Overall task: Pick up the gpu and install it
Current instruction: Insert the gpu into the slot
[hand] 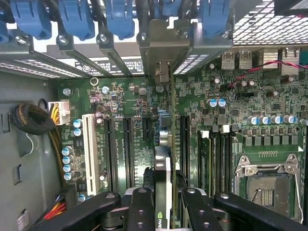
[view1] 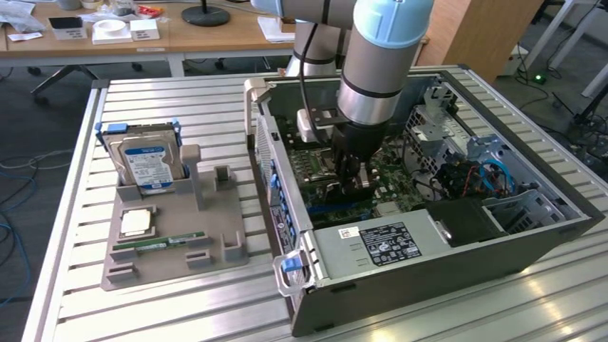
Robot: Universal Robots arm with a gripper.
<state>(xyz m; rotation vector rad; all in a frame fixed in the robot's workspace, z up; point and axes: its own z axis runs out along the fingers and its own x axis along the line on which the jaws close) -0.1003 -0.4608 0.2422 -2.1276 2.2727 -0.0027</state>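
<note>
A: Status on the hand?

B: My gripper [hand: 162, 202] is clamped on the gpu [hand: 162, 173], card held edge-on between my fingers [hand: 140, 207], one pad each side. In the exterior view the gripper [view1: 349, 187] is down inside the open computer case [view1: 532, 235], low over the motherboard [view1: 391, 187].

A: Where's the gpu relative to you?

B: Right between my fingertips, reaching ahead of them toward the rear bracket [hand: 163, 50]. The card hangs above the motherboard [hand: 144, 103], along the row of expansion slots [hand: 129, 144]. Whether its edge already touches a slot, I can't tell; my own fingers hide the contact.

A: Step in hand?

B: Seating it, I'd judge. Picked up already, not visibly locked in.

A: How to do it well?

B: Keep the card parallel to the long slot below it, no yaw. The metal end should drop into the open gap under the blue clips [hand: 118, 19] ahead of me. Press straight down, even along the length, no rocking. The small capacitors [hand: 217, 102] off to one side of my fingers want clearance. Don't loosen the grip until the connector is fully down.

A: Anything else in shot?

B: Outside the case, well away from my hand, the grey fixture tray [view1: 171, 249] holds the blue-labelled hard drive [view1: 147, 167]. Irrelevant now.
</note>
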